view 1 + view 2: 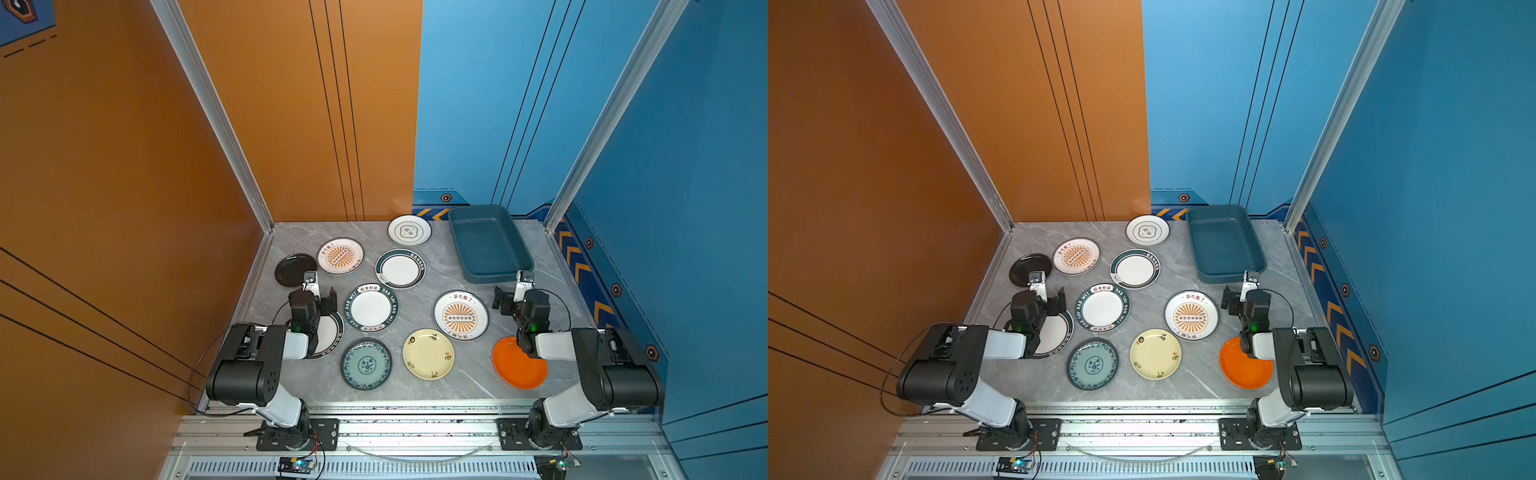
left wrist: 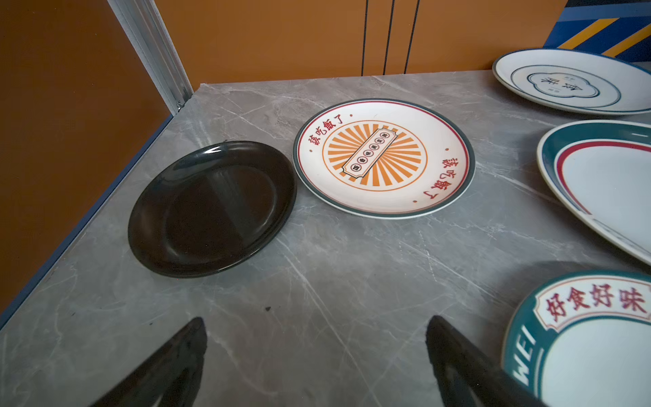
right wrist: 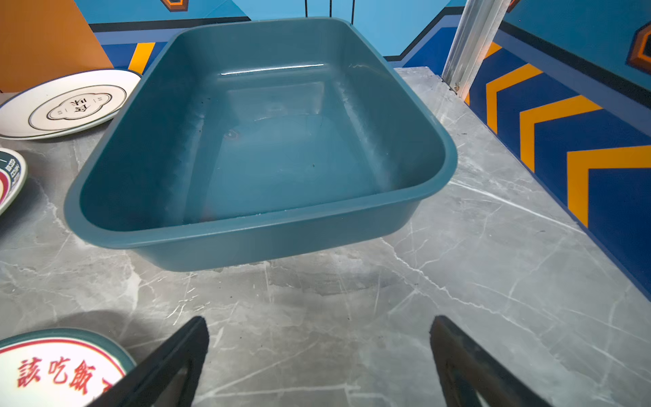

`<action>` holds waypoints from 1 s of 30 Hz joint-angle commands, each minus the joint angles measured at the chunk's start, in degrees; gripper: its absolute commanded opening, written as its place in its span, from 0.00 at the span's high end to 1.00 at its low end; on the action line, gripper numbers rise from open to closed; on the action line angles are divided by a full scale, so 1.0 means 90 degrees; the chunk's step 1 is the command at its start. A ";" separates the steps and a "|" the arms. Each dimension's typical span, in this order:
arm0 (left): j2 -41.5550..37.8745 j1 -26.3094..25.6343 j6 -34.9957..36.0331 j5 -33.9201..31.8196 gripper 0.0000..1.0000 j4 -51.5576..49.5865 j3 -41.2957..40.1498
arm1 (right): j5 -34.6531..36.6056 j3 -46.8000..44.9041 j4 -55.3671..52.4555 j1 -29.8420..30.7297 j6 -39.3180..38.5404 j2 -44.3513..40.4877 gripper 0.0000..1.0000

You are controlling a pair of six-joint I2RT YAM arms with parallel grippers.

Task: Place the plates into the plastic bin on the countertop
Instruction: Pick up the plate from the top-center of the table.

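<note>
Ten plates [image 1: 428, 354] lie flat on the tabletop [image 2: 317, 267], none binned.
Left end effector [image 2: 315, 322], open and empty: black plate [image 2: 211, 208] just ahead, sunburst plate [image 2: 384, 158] beyond. Right end effector [image 3: 318, 320], open and empty: bin [image 3: 246, 246] ahead, bare inside. Plates seem stiff, glossy, breakable; pinch a raised rim.

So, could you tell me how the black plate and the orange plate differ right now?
The black plate is glossy black; the orange plate is bright orange. The black plate lies farther back on the robot's left, the orange plate near the front on its right. Both are plain, round, flat on the countertop and outside the plastic bin.
</note>
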 commanded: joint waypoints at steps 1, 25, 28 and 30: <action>-0.0078 0.0002 0.0077 0.0042 0.02 -0.0025 0.0078 | 0.0033 0.0095 0.0059 -0.0023 0.0022 -0.0051 0.00; -0.0078 0.0071 0.0026 0.0151 0.02 -0.0026 0.0085 | 0.0052 0.0102 0.0059 -0.0008 0.0018 -0.0042 0.00; -0.0078 0.0071 0.0021 0.0151 0.02 -0.0029 0.0083 | 0.0043 0.0104 0.0059 -0.0008 0.0022 -0.0047 0.00; -0.0078 0.0071 0.0026 0.0151 0.02 -0.0029 0.0089 | 0.0031 0.0104 0.0059 -0.0026 0.0031 -0.0042 0.00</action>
